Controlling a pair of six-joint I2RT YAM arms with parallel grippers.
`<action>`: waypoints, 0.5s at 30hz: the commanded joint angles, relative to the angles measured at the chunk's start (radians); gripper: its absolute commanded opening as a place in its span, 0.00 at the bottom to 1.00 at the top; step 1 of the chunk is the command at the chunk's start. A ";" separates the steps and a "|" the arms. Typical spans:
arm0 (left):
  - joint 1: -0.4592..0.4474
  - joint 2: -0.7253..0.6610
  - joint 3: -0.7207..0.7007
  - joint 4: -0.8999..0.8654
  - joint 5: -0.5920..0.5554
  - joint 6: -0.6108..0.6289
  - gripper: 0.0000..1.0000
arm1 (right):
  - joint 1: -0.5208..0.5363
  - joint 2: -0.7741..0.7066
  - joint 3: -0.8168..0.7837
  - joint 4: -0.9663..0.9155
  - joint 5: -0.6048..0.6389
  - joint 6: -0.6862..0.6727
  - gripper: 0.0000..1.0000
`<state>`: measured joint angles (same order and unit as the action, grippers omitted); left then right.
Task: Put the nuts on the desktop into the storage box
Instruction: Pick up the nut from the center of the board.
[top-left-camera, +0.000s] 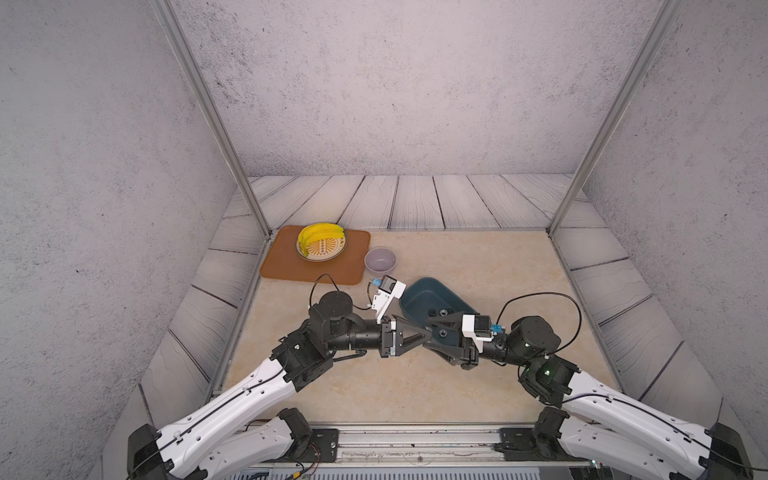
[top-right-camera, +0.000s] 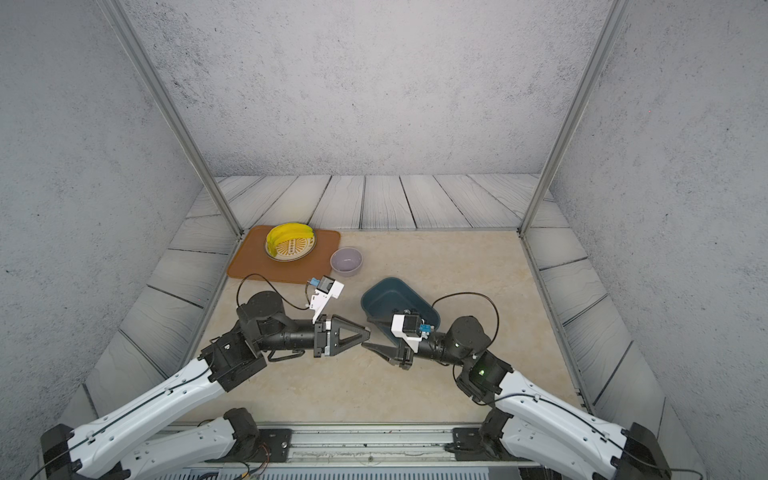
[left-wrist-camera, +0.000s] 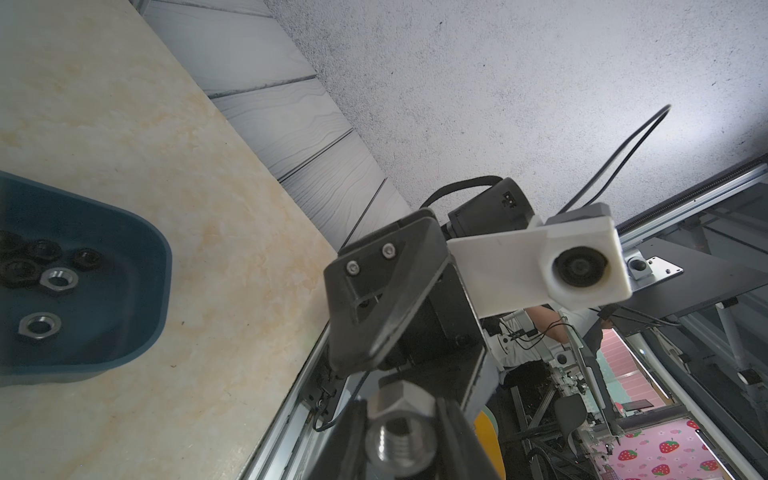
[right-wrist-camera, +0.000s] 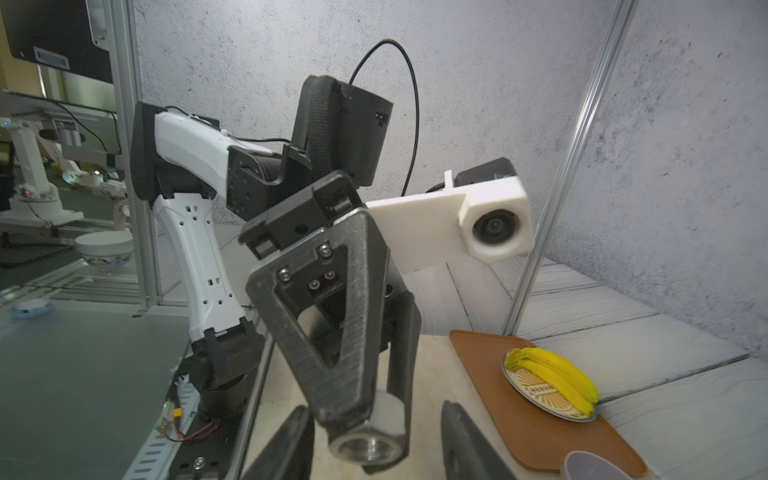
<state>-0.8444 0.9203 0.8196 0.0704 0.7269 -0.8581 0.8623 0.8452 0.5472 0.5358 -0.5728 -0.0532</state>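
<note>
Silver nut (right-wrist-camera: 368, 442) sits pinched between left fingers (right-wrist-camera: 340, 399), right fingers (right-wrist-camera: 461, 440) flanking.

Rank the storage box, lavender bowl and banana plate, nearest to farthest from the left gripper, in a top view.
1. Storage box, just beyond the left gripper.
2. Lavender bowl, farther back.
3. Banana plate, farthest, back left.

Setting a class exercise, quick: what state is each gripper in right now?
Left gripper: closed, holding a silver nut.
Right gripper: open, spread either side of that nut.
</note>
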 joint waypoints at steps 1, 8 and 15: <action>-0.002 -0.007 0.000 0.019 0.001 0.008 0.28 | 0.004 -0.006 0.004 0.010 0.001 0.005 0.47; -0.002 -0.003 -0.002 0.012 -0.010 0.010 0.28 | 0.005 0.004 0.014 0.010 0.011 0.023 0.29; -0.002 -0.004 0.001 -0.024 -0.035 0.023 0.35 | 0.006 0.023 0.064 -0.101 0.053 0.088 0.14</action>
<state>-0.8440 0.9211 0.8196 0.0490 0.6983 -0.8570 0.8631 0.8566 0.5610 0.4976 -0.5632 -0.0154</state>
